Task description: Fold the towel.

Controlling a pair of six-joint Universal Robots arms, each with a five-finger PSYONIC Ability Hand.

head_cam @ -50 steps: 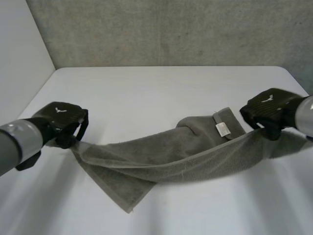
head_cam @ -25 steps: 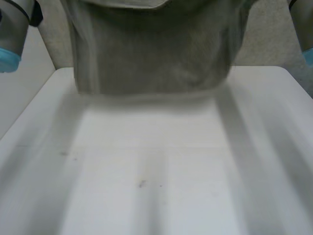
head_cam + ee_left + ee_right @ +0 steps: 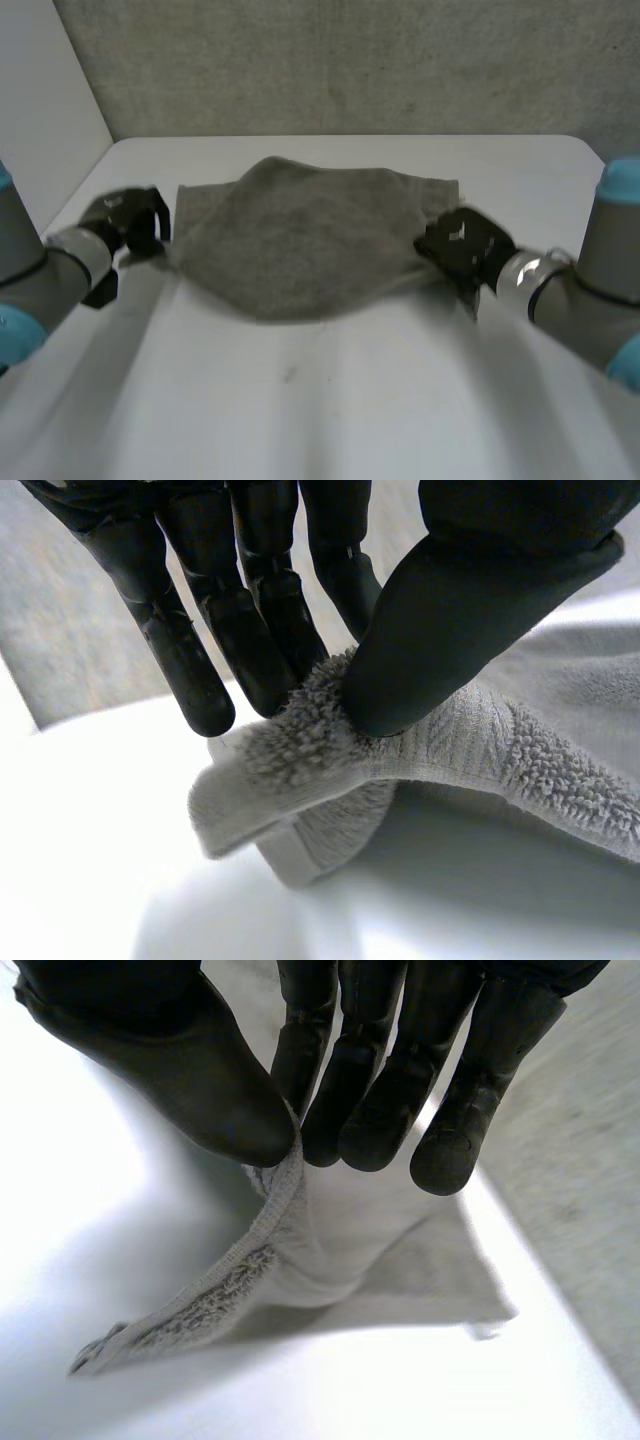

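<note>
- The grey towel (image 3: 300,240) stretches between the two hands over the white counter (image 3: 330,400). Its near edge bows toward the robot in a rounded curve.
- The left hand (image 3: 128,225) is at the towel's left end. In its wrist view the thumb (image 3: 480,610) presses a bunched corner of terry against the fingers (image 3: 250,630), so this hand is pinching the cloth.
- Under that pinch the corner folds over on itself. I cannot tell whether its hem touches the counter or hangs just above it.
- The right hand (image 3: 465,245) is at the towel's right end and is pinching too. In its wrist view, thumb and fingers close on the hemmed edge, and the cloth drops from the fingertips down to the counter.
- Beyond the right hand's fingertips, a flat corner of the towel lies on the counter.
- Both hands are low, near the counter and well apart.
</note>
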